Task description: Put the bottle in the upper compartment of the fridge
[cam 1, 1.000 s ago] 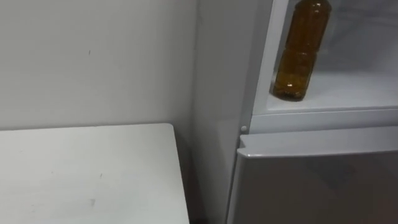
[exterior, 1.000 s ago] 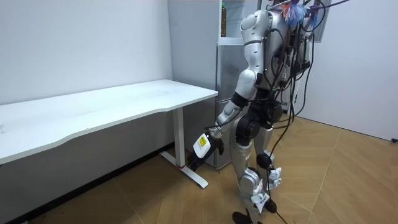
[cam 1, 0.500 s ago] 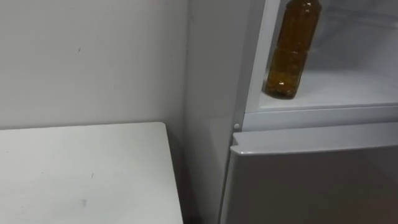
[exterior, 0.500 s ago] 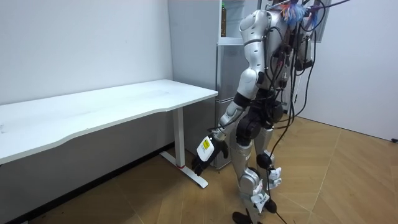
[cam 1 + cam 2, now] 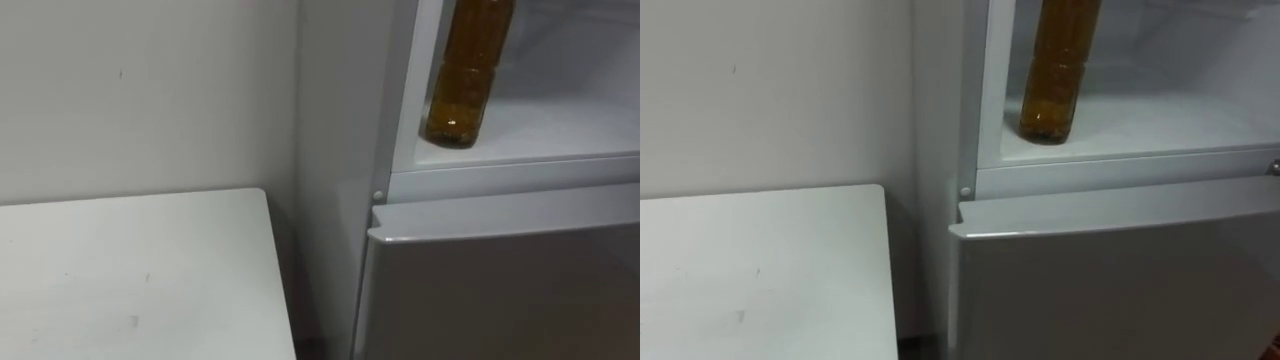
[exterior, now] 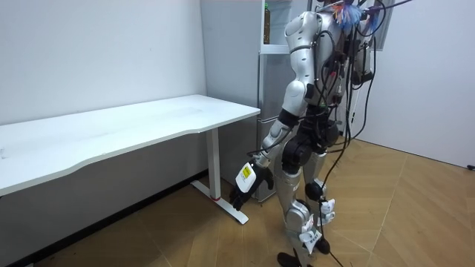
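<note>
A bottle (image 5: 463, 78) of amber liquid stands upright on the white shelf (image 5: 560, 130) of the open upper fridge compartment, near its front left corner, and its top is cut off by the view's edge. No hand touches it. In the room view I stand facing the fridge (image 6: 269, 96). My left hand (image 6: 245, 185) hangs low beside my thigh with relaxed fingers and holds nothing.
The grey lower fridge door (image 5: 500, 290) is closed below the shelf. A white table (image 5: 130, 270) stands to my left against the wall, its corner close to the fridge's side. Wooden floor (image 6: 401, 215) lies open behind me.
My left arm has barely moved. The eye view has shifted slightly; the bottle has stayed on the shelf.
</note>
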Robot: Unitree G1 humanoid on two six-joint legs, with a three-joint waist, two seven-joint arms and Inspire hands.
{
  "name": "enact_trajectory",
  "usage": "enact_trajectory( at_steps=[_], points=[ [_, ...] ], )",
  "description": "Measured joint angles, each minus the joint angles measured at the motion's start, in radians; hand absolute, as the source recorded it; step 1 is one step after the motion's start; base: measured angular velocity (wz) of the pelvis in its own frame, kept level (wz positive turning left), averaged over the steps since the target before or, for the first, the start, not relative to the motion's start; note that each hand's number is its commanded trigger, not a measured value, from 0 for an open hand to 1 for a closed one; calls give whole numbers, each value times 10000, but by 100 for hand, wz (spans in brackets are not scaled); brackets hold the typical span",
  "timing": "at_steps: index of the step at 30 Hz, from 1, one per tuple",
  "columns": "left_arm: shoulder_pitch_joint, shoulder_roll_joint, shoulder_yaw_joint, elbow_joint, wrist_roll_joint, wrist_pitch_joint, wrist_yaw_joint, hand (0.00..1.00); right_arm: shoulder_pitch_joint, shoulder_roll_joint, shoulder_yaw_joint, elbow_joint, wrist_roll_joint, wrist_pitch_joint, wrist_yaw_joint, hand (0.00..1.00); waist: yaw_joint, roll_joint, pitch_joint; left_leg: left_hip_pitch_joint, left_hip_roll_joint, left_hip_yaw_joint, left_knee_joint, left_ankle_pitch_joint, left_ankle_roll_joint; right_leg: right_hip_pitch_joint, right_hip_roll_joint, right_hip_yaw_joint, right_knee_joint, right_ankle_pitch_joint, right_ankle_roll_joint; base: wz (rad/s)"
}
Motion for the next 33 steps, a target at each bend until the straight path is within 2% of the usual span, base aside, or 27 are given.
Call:
enact_trajectory(
  at_steps=[14,20,27,33],
  points=[
    [-207,-7,-211,415,-28,-75,-26,0,143,19,463,-116,-428,-12,35,0,7,-76,40,15,-2,79,30,2,-3,-9,15,91,-41,-47,-10,-1],
    [-290,-3,-546,503,-31,-122,-74,0,146,22,910,-172,-1141,-38,143,0,40,-13,77,147,17,207,22,0,-6,-63,13,99,-48,-58,-18,-7],
    [-362,31,-670,499,44,-240,-50,0,174,22,1537,-650,-1213,-48,295,0,41,65,75,116,17,204,-21,0,-6,-138,12,97,12,-54,-20,0],
    [-410,36,-992,504,-24,-249,150,0,173,24,2185,-968,-1197,-48,380,0,301,63,65,120,16,202,-21,0,-6,-117,13,91,144,-43,-29,-7]
  ],
)
